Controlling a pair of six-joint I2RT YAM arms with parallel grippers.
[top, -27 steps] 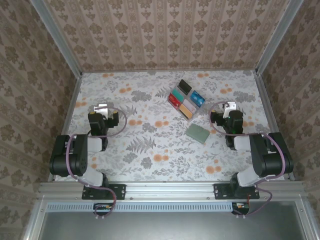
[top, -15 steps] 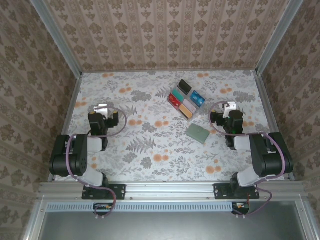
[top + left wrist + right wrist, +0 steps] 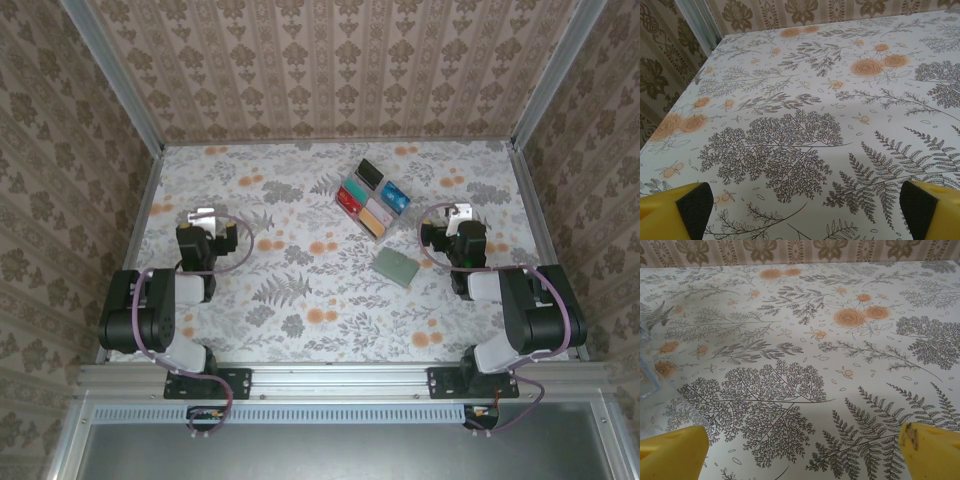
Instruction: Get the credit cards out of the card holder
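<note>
Where the card holder [image 3: 396, 267] lies: right of the table's middle, flat and folded shut, nothing gripping it
Holder axis: long side runs on a diagonal, far-left to near-right in the top view
Credit cards [image 3: 372, 198]: 6 in a tilted block of 2 columns, just beyond the holder and apart from it, black at the far end, red and tan-orange at the near end
Table [image 3: 300, 300]: pale surface printed with grey ferns and orange flowers
Walls [image 3: 330, 70]: brown patterned wallpaper on 3 sides
Left gripper [image 3: 203, 215]: jaws spread wide, empty, well apart from the holder on the table's left side
Right gripper [image 3: 460, 212]: jaws spread wide, empty, near the holder, which sits to its near-left
</note>
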